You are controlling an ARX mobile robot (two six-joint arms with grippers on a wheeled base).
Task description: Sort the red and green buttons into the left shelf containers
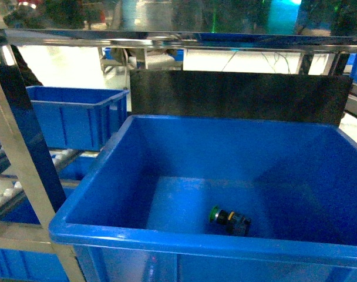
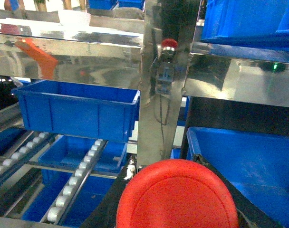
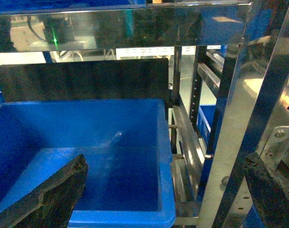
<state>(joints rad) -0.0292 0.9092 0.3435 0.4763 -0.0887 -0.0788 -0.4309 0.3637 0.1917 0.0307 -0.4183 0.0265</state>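
Note:
The green button [image 1: 228, 218] lies on its side on the floor of the large blue bin [image 1: 108, 176], near the front wall; a black panel [image 1: 237, 94] stands behind the bin. Neither gripper shows in the head view. The red button [image 2: 175, 190] fills the bottom of the left wrist view, cap toward the camera, and my left gripper [image 2: 182, 211] is shut on it with a black finger on each side. It hovers left of the large bin's rim [image 2: 194, 137], in front of a shelf post. My right gripper [image 3: 168, 199] is open and empty in front of that bin's right side [image 3: 166, 156].
A smaller ribbed blue bin [image 1: 73, 114] sits on the shelf to the left, above roller tracks [image 2: 73, 180]. Steel shelf posts [image 2: 158, 118] stand between the bins, and one mirrors the red cap. More steel uprights [image 3: 258, 109] rise right of the large bin.

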